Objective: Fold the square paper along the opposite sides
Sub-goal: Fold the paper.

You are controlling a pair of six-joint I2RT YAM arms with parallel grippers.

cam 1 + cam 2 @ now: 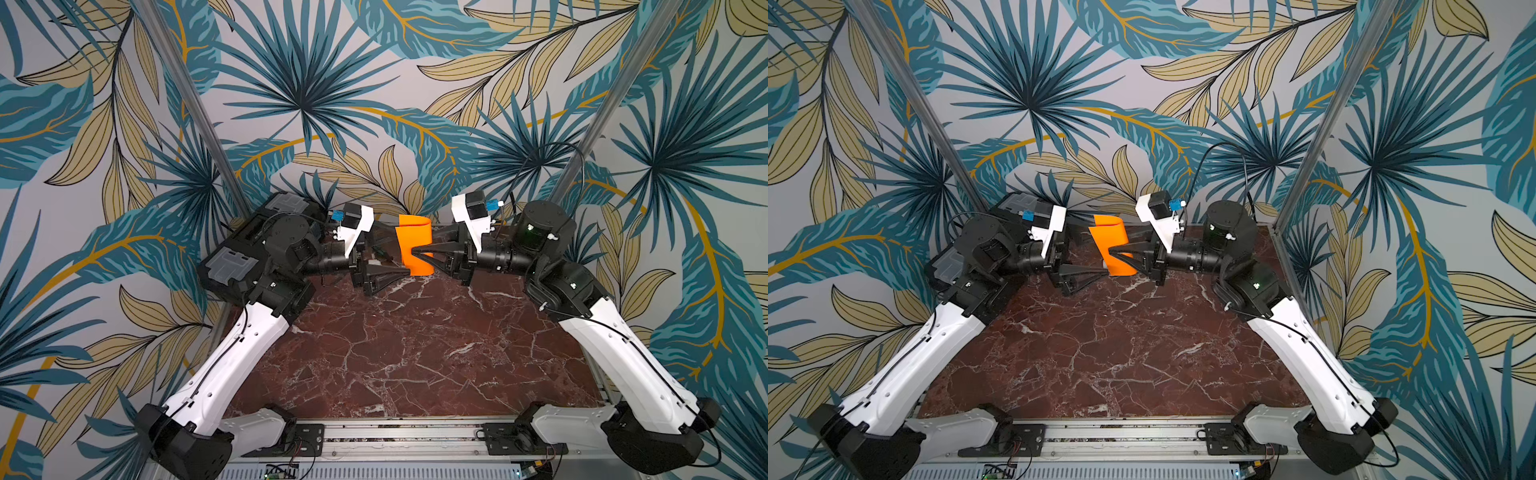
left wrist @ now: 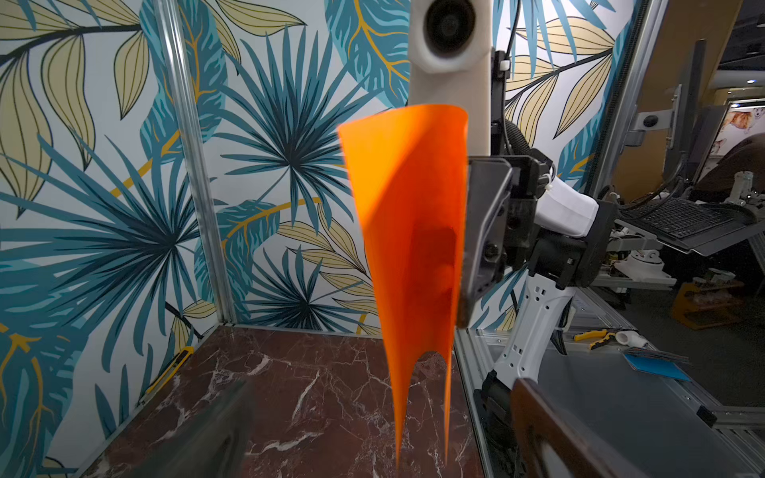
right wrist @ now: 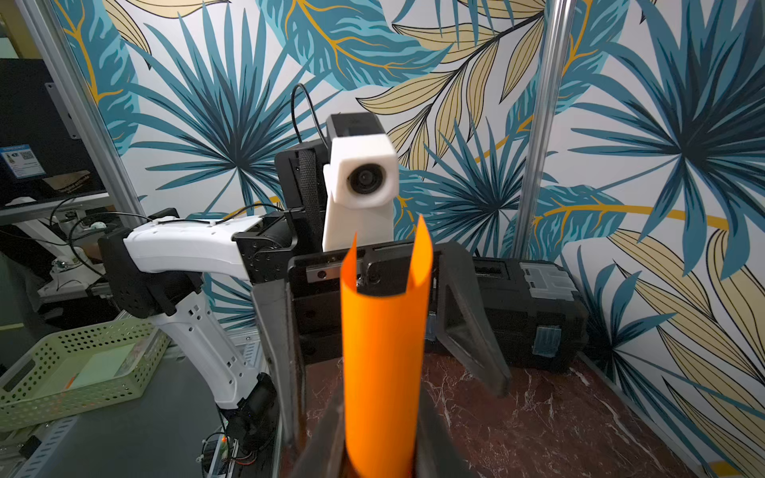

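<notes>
Looking down in both top views, I see the square paper (image 1: 415, 245) (image 1: 1115, 245) held upright above the far middle of the bench (image 1: 395, 353), a dark red slab veined with white like marble. The right claw (image 1: 413, 253) pinches the sheet about halfway up. The left claw (image 1: 400, 266) is spread wide just beside the sheet and grips nothing.

The wrist views show the sheet's shape. From the right wrist, the paper (image 3: 383, 351) is a smooth, matte, bright orange trough, bent over on itself, with two pointed corners standing up. Behind it the left claw's black, wedge-shaped fingers (image 3: 472, 331) splay to either side. That view also shows a black plastic toolbox (image 3: 530, 314) with grey latches on the bench by the leaf-patterned wall, and a pale green perforated basket (image 3: 62, 372) off the bench.

From the left wrist, the paper (image 2: 410, 248) looks blurred, tapering downward, its two layers parting in a small arch clear of the bench.
</notes>
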